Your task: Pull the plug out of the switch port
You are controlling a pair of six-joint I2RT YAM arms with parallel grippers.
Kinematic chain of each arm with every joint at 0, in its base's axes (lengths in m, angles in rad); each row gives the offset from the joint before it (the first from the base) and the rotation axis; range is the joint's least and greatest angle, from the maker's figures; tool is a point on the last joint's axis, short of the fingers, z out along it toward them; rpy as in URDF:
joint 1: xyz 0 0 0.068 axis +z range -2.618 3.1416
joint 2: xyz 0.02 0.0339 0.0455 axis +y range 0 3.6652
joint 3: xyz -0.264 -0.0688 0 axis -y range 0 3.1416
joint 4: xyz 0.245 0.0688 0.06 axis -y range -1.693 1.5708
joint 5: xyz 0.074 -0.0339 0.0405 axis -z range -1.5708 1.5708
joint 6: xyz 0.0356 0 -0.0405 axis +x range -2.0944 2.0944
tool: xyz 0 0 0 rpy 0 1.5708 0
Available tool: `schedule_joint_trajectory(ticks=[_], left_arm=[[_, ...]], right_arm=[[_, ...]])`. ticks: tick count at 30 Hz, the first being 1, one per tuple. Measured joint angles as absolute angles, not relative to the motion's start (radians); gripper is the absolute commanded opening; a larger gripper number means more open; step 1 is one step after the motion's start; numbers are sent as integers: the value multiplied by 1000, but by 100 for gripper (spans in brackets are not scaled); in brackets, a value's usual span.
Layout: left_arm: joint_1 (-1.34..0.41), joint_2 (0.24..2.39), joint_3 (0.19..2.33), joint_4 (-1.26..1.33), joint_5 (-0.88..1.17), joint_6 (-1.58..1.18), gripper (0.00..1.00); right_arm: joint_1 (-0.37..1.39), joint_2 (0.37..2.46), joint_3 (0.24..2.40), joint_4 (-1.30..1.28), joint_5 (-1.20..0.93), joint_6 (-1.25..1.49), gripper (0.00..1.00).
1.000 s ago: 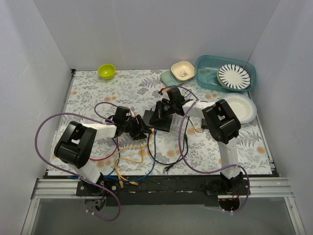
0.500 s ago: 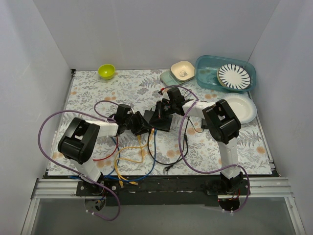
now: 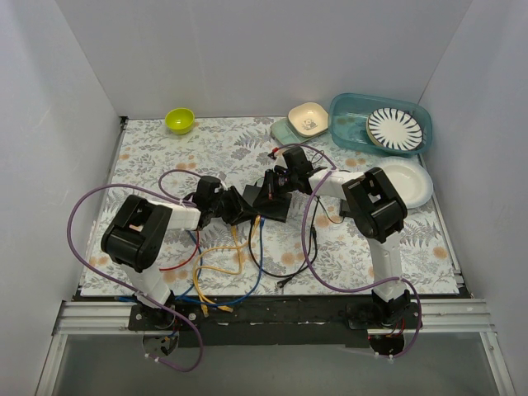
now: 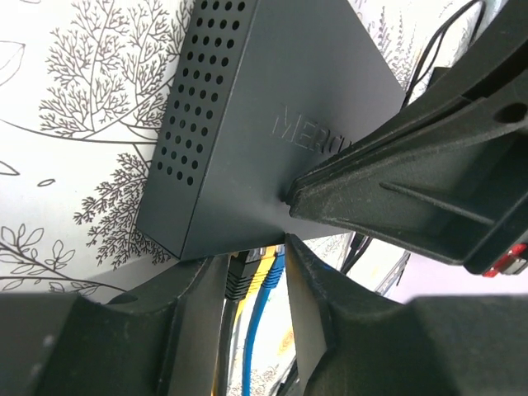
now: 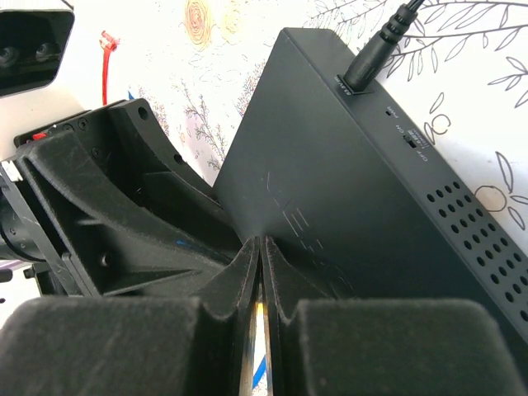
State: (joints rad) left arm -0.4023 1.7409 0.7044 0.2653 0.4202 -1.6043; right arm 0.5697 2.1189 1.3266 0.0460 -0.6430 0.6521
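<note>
Looking down from above, both arms lie low over the middle of the flower-patterned desk (image 3: 206,153). The left arm bends at its elbow and stretches rightward, putting the left claw (image 3: 238,212) at the near-left corner of the switch (image 3: 277,209). The right arm reaches leftward, with the right claw (image 3: 269,191) on the box's top. The switch is a flat black slab lying on the desk, and a yellow cable (image 3: 219,268) trails with others from its near edge toward the arm bases.

From the left wrist, the switch (image 4: 272,107) shows a matte lid with raised lettering and a side wall dotted with vent holes. The left claw (image 4: 254,260) stands partly spread. Its fingers (image 4: 307,318) sit either side of a black plug (image 4: 238,276), the yellow cable (image 4: 262,268) and a blue cable (image 4: 260,318) at the port edge (whether they bear on any plug, I cannot tell). A finger of the right claw presses on the lid's edge.

From the right wrist, the right claw (image 5: 260,247) has its fingers pressed together, tips down on the lid of the switch (image 5: 363,190). A round power lead (image 5: 375,49) is plugged into the side wall facing this camera.
</note>
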Motion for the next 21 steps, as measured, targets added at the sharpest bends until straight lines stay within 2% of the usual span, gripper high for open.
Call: schedule_joint_trajectory(ticks=[4, 12, 18, 21], left_arm=[[-402, 1737, 679, 319, 434, -1593, 40], [-402, 1736, 646, 366, 443, -1573, 26], [-402, 1736, 643, 360, 439, -1557, 24], [-402, 1740, 645, 360, 439, -1555, 17]], right_arm=[[569, 2119, 1327, 46, -643, 652, 12], [569, 2119, 1327, 46, -644, 652, 12], [569, 2119, 1327, 46, -644, 652, 12], [569, 2119, 1327, 46, -645, 652, 12]])
